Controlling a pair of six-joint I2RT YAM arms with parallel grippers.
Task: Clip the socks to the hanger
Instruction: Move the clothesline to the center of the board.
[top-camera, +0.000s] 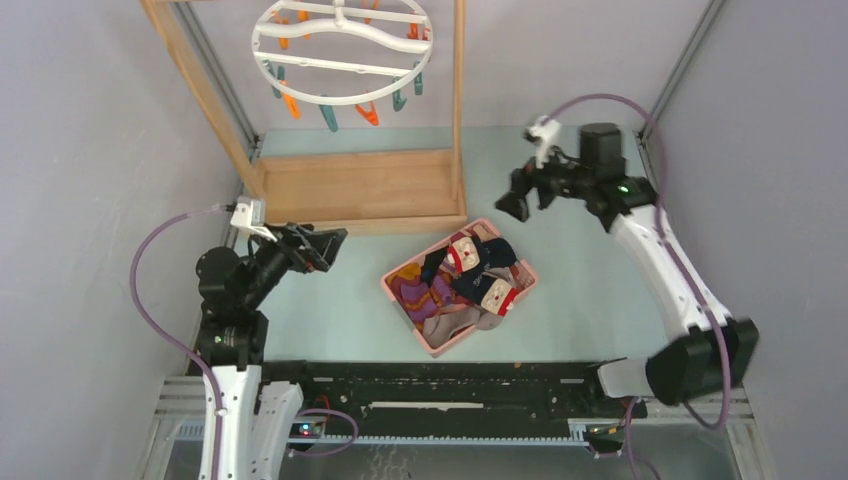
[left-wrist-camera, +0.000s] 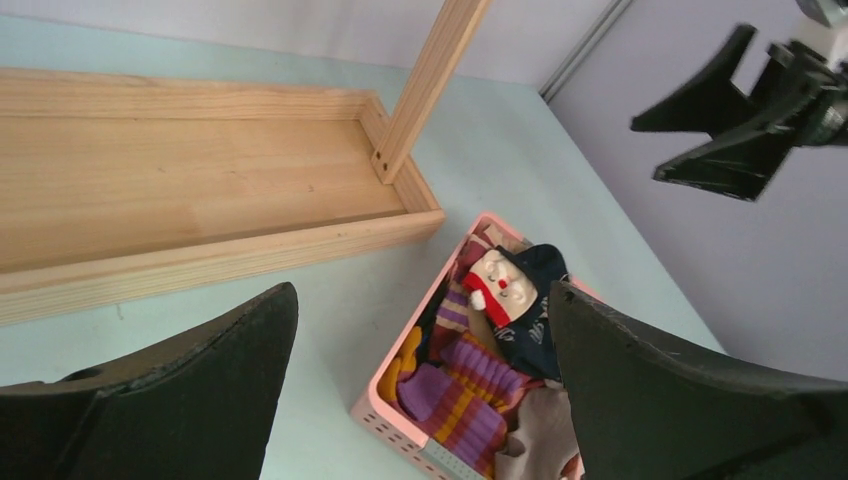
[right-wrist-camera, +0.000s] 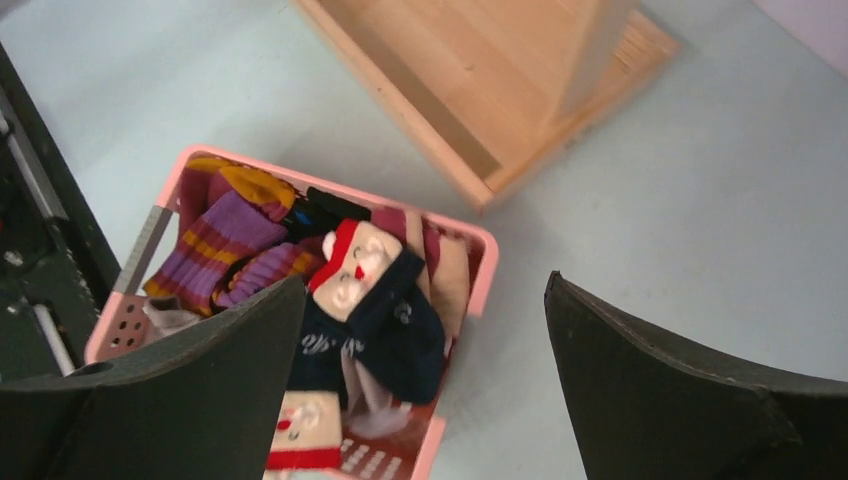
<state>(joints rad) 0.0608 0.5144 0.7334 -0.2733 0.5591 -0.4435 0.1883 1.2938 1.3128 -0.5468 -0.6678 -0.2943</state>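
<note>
Both hands empty. Left gripper (top-camera: 335, 252) has its jaws spread wide with nothing between them, and so does the right gripper (top-camera: 515, 207).

Socks (top-camera: 465, 280) are heaped in a pink basket (top-camera: 392, 285) on the table, between the two grippers: just ahead of the left one, below and nearer the arm bases than the right one. The basket's long axis runs diagonally, one end toward the left gripper and the other toward the right. Purple-orange striped socks (left-wrist-camera: 470, 385) are at the left-gripper end. A navy sock (right-wrist-camera: 385, 325) with a red-cream cuff lies on top mid-pile; the heap is too tangled to call single sock directions.

Hanger (top-camera: 340, 50) hangs at the top of the wooden rack (top-camera: 350, 190), well beyond both grippers. Its ring lies roughly flat, with orange and teal clips dangling from the rim.

The table (top-camera: 580, 270) is pale blue-green, with grey walls on three sides.
</note>
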